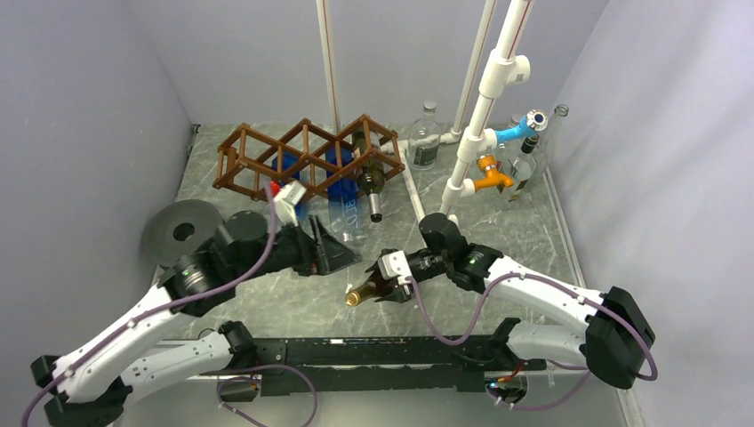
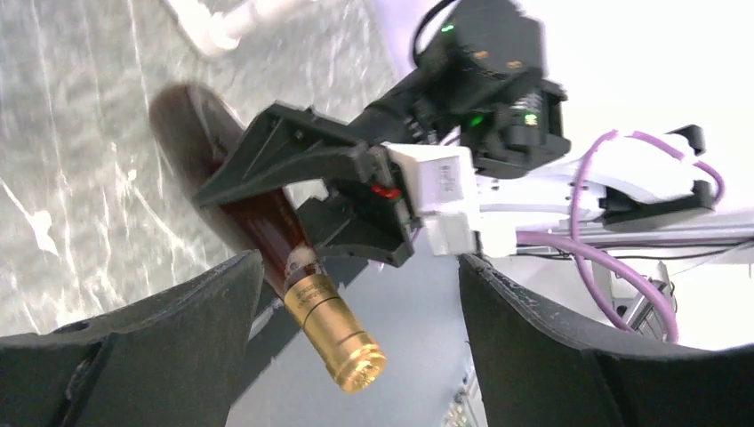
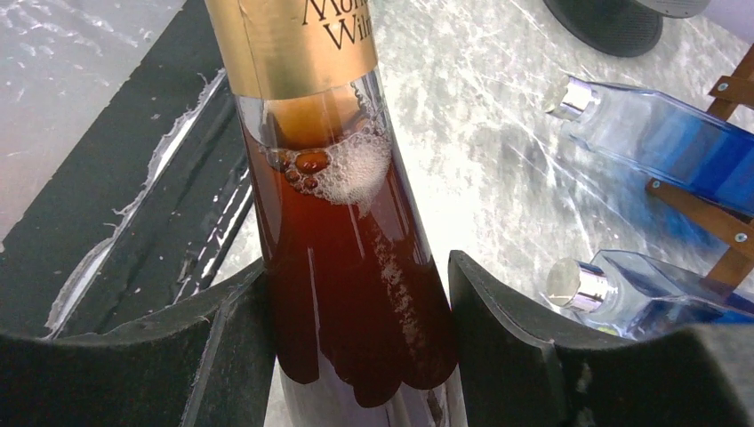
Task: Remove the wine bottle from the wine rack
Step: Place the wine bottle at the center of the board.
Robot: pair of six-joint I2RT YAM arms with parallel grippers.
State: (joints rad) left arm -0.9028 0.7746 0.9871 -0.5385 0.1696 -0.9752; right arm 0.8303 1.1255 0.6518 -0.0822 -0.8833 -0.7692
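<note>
The wine bottle (image 1: pixel 366 291) has dark red wine and a gold foil neck. It is held just above the near table, well in front of the brown wooden wine rack (image 1: pixel 267 151). My right gripper (image 1: pixel 396 280) is shut on its body; in the right wrist view the fingers (image 3: pixel 498 329) press both sides of the bottle (image 3: pixel 347 231). My left gripper (image 1: pixel 338 252) is open and empty just left of the bottle. Its wrist view shows the gold neck (image 2: pixel 333 334) pointing between its spread fingers (image 2: pixel 569 347). Another dark bottle (image 1: pixel 369 173) lies in the rack.
Blue glass bottles (image 1: pixel 342 209) lie by the rack's front, also in the right wrist view (image 3: pixel 649 129). A grey disc (image 1: pixel 182 231) sits at the left. Clear bottles (image 1: pixel 427 138) and white pipes (image 1: pixel 480 107) stand at the back right.
</note>
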